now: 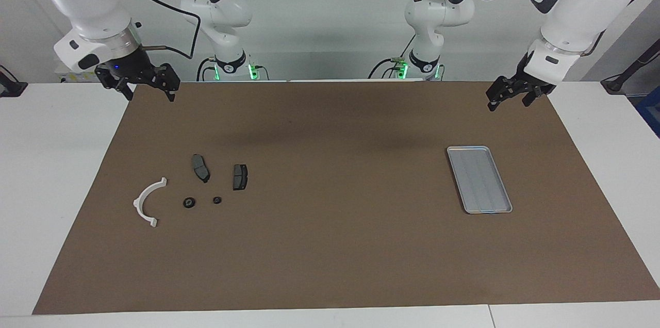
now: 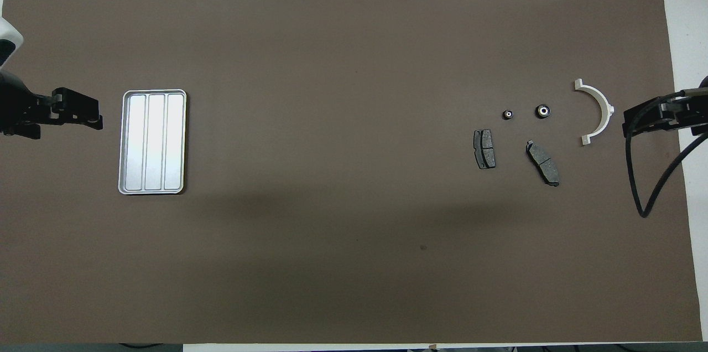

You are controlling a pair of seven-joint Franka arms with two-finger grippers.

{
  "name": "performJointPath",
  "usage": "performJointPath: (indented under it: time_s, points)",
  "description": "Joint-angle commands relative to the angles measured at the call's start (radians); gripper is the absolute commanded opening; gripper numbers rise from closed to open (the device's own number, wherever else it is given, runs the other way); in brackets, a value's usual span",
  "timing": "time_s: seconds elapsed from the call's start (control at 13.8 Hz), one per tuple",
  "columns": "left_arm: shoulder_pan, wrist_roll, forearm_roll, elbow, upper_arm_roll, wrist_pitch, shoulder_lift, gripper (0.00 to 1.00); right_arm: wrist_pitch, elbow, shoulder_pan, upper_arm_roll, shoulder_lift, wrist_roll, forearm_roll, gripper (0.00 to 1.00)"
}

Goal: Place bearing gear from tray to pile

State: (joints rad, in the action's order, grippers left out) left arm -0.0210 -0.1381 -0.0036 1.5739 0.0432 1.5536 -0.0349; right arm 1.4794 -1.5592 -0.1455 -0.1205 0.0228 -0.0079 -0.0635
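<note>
The silver tray [image 1: 479,179] [image 2: 152,141] lies toward the left arm's end of the table, its ribbed floor bare. Toward the right arm's end sits the pile: a white half-ring bracket [image 1: 147,201] [image 2: 598,112], two dark brake pads [image 1: 200,167] [image 1: 240,177], and two small black round bearing gears [image 1: 189,202] [image 1: 217,199] [image 2: 543,111] [image 2: 507,114]. My right gripper [image 1: 148,92] [image 2: 628,122] hangs open and holds nothing, high over the middle of the mat's right edge. Open as well, my left gripper [image 1: 508,103] [image 2: 98,117] waits over the mat beside the tray.
A brown mat [image 1: 330,245] covers most of the white table. A black cable [image 2: 644,197] droops from the right arm over the mat's edge.
</note>
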Motion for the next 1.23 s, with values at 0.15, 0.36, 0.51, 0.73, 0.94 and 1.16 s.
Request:
performJointPath:
  time_s: [0.15, 0.36, 0.51, 0.73, 0.94, 1.16]
  points:
    - [0.001, 0.005, -0.002, 0.017, 0.000, 0.000, 0.020, 1.00, 0.054, -0.120, -0.042, -0.001, -0.080, -0.024, 0.037, 1.00]
    - [0.001, 0.005, -0.002, 0.017, 0.000, 0.000, 0.020, 1.00, 0.078, -0.131, -0.069, 0.001, -0.081, -0.026, 0.036, 1.00]
    - [0.001, 0.005, -0.002, 0.017, 0.000, 0.000, 0.020, 1.00, 0.094, -0.134, -0.088, 0.001, -0.081, -0.008, 0.033, 1.00]
    - [0.001, 0.005, -0.002, 0.017, 0.000, 0.000, 0.020, 1.00, 0.094, -0.133, -0.088, 0.001, -0.081, -0.010, 0.024, 1.00]
    - [0.001, 0.005, -0.002, 0.017, 0.000, 0.000, 0.020, 1.00, 0.093, -0.131, -0.091, 0.001, -0.081, -0.009, 0.024, 1.00]
    - [0.001, 0.005, -0.002, 0.017, 0.000, 0.000, 0.020, 1.00, 0.094, -0.131, -0.094, 0.001, -0.081, -0.007, 0.025, 1.00]
